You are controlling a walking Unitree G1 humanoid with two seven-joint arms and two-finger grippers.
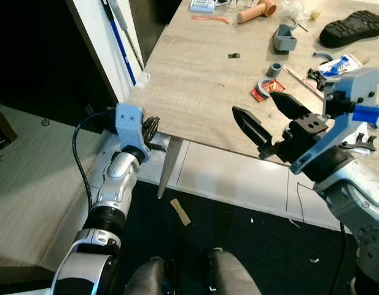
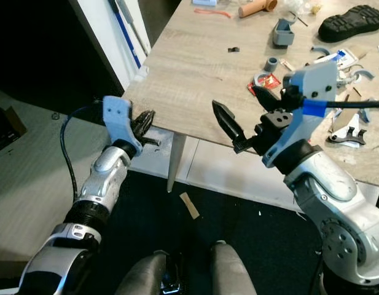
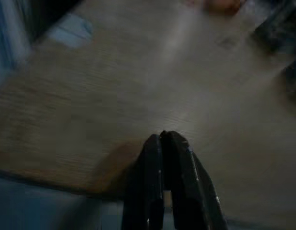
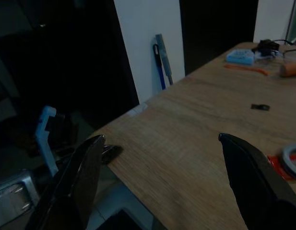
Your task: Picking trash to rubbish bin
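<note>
Pale wood-grain is filling about a third of the head views: a bench whose near corner is jutting toward the robot over a dark floor, with white panels beyond its edge. Clutter is sitting toward the far right side: a black shoe sole, a grey tape ring, a grey plastic block, a tan cylinder, an orange strip.

The right hand is hovering over the bench's near edge with its two black fingers spread wide apart and nothing between them. The left hand is moving at the near corner, fingers pressed together and empty; its wrist view is blurred, showing the closed tips against the wood.

The likeliest piece of trash is the red wrapper, lying flat on the bench and tucked against the tape ring, just beyond the right hand's fingertips. No bin is visible from here.

For a clean pick, the right hand should be travelling forward and dropping until its fingers are straddling the wrapper's free side, away from the ring, so that closing is not dragging the ring along. Because the wrapper is thin and flat, the tips probably need to be pressing lightly on the wood and pinching a raised edge.

The wrapper is small and crumpled, so its heading is hard to read; its longer side seems to be running diagonally, from near left toward far right, roughly across the line of the open fingers.
</note>
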